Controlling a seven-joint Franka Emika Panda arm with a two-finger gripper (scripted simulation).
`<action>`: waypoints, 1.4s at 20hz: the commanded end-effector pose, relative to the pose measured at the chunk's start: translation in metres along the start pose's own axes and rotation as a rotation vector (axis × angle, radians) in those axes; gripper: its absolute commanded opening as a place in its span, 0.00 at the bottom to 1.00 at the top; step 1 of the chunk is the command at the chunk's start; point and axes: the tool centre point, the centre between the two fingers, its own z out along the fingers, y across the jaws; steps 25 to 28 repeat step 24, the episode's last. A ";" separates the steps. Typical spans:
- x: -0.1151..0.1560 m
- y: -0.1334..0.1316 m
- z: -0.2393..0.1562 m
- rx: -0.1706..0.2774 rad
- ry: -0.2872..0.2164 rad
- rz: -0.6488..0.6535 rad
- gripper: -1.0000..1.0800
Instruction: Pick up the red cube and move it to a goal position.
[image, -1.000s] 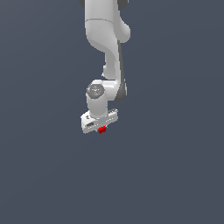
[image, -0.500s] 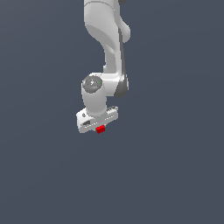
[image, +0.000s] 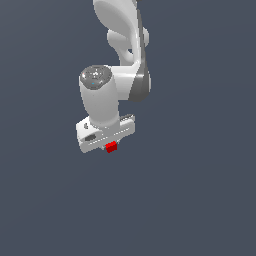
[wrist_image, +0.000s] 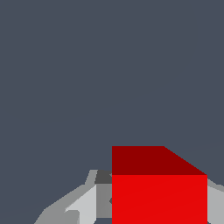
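Observation:
The red cube (image: 111, 147) is a tiny bright red block held under the white gripper (image: 110, 148), seen near the middle of the exterior view. The gripper is shut on the cube, and its white hand bar sits just above it. In the wrist view the red cube (wrist_image: 159, 192) fills the lower right part of the frame between the grey fingers (wrist_image: 81, 203), one on each side of it. The cube appears lifted off the surface, though no shadow shows to confirm the height. No goal marker shows in either view.
Only a plain dark grey-blue ground (image: 200, 200) shows around the arm. The white arm links (image: 122, 45) rise from the gripper toward the top of the exterior view.
The arm and the held cube have shifted slightly toward the exterior view's left and look larger, nearer the camera. The grip on the cube is unchanged.

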 end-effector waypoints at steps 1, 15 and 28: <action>0.010 0.006 -0.021 0.000 0.000 0.000 0.00; 0.045 0.027 -0.089 0.000 0.000 0.000 0.00; 0.050 0.030 -0.098 0.000 0.000 0.000 0.00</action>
